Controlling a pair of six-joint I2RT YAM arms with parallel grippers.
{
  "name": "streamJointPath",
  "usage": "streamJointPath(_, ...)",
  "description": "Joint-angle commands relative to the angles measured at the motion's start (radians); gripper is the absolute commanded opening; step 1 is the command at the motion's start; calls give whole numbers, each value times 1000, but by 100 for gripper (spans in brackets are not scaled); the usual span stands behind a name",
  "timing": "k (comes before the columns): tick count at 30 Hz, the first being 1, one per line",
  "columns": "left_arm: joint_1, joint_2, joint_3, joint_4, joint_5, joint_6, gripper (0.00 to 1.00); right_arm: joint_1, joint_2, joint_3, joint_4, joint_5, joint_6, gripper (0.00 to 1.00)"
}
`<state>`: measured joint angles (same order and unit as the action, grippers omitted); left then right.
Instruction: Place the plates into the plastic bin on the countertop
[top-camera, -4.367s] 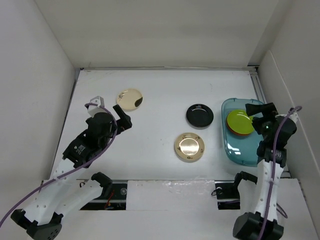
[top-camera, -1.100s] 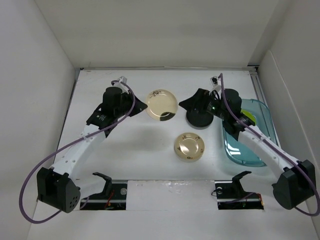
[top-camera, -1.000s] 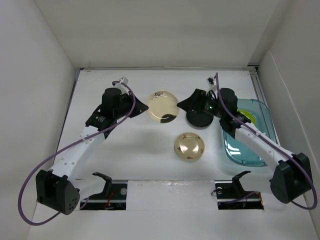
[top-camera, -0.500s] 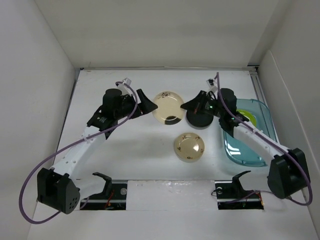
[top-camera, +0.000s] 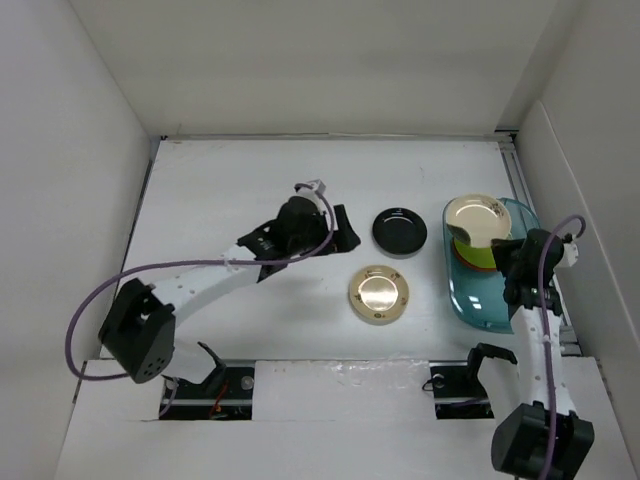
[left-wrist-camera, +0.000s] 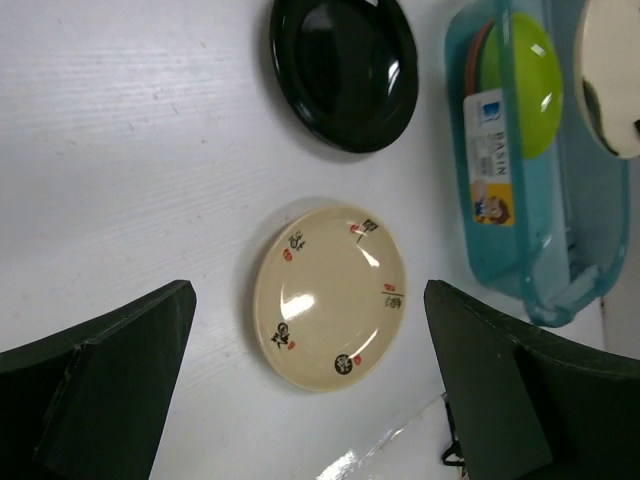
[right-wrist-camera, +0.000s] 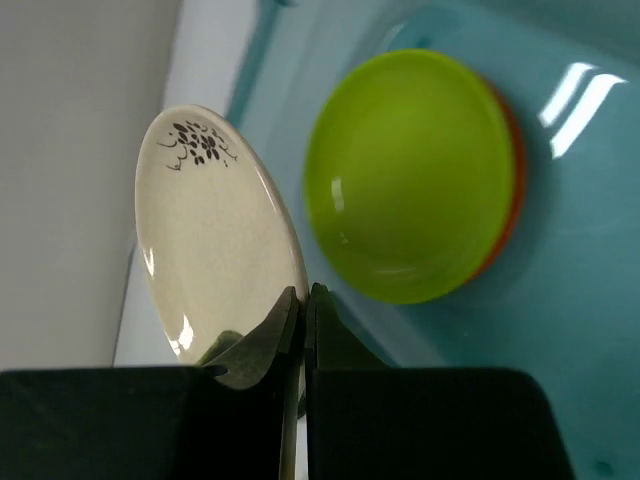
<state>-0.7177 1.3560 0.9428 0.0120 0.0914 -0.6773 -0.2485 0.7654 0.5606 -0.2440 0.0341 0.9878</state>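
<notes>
My right gripper (top-camera: 490, 245) (right-wrist-camera: 303, 300) is shut on the rim of the cream plate (top-camera: 474, 217) (right-wrist-camera: 215, 250), which it holds tilted over the far end of the teal plastic bin (top-camera: 487, 300) (right-wrist-camera: 570, 330). In the bin a lime green plate (right-wrist-camera: 410, 175) lies on an orange plate (right-wrist-camera: 507, 195). My left gripper (top-camera: 345, 228) (left-wrist-camera: 310, 400) hangs open and empty over the countertop (top-camera: 250, 180). A black plate (top-camera: 400, 231) (left-wrist-camera: 345, 70) and a gold-beige plate (top-camera: 379, 294) (left-wrist-camera: 330, 297) lie flat there, the gold-beige one between my left fingers' line of view.
White walls close in the countertop on the left, back and right. The bin (left-wrist-camera: 520, 230) sits close to the right wall, with a printed label (left-wrist-camera: 488, 150) on its side. The arm bases and a metal rail (top-camera: 340, 375) run along the near edge.
The cream plate passed from my left gripper to my right: the left opened, the right shut on it. The right arm carried it over the bin; the left swung toward the middle.
</notes>
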Motion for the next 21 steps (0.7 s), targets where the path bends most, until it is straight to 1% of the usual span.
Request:
streamJointPath(1, -67, 61, 45, 26, -108, 1, 100, -108, -18, -51, -45, 53, 22, 0)
streamJointPath(6, -127, 140, 65, 49, -108, -10, 100, -144, 34, -80, 15, 90, 22, 0)
streamJointPath(9, -137, 184, 65, 68, -85, -10, 100, -144, 77, -80, 60, 93, 22, 0)
streamJointPath(12, -137, 206, 45, 77, -76, -10, 100, -144, 127, -80, 81, 46, -1, 8)
streamJointPath(13, -137, 215, 33, 88, -76, -10, 100, -144, 127, -80, 81, 37, -1, 16)
streamJointPath(14, -137, 215, 33, 100, -67, -10, 100, -144, 127, -80, 100, 36, -15, 30)
streamJointPath(15, -137, 224, 21, 100, -67, -10, 100, -144, 111, -80, 100, 46, -15, 72)
streamJointPath(16, -137, 224, 8, 111, -56, -10, 100, -144, 101, -80, 100, 46, -6, 79)
streamJointPath(18, -137, 238, 8, 120, -47, -10, 100, -144, 62, -80, 77, 46, -6, 86)
streamJointPath(19, -146, 247, -2, 120, -47, -10, 100, -144, 43, -67, 65, 46, -6, 86)
streamJointPath(20, -155, 247, -2, 120, -47, -10, 100, -144, -1, -67, 45, 46, -6, 91)
streamJointPath(21, -155, 256, -2, 120, -47, -10, 100, -144, -27, -54, 35, 46, -6, 93)
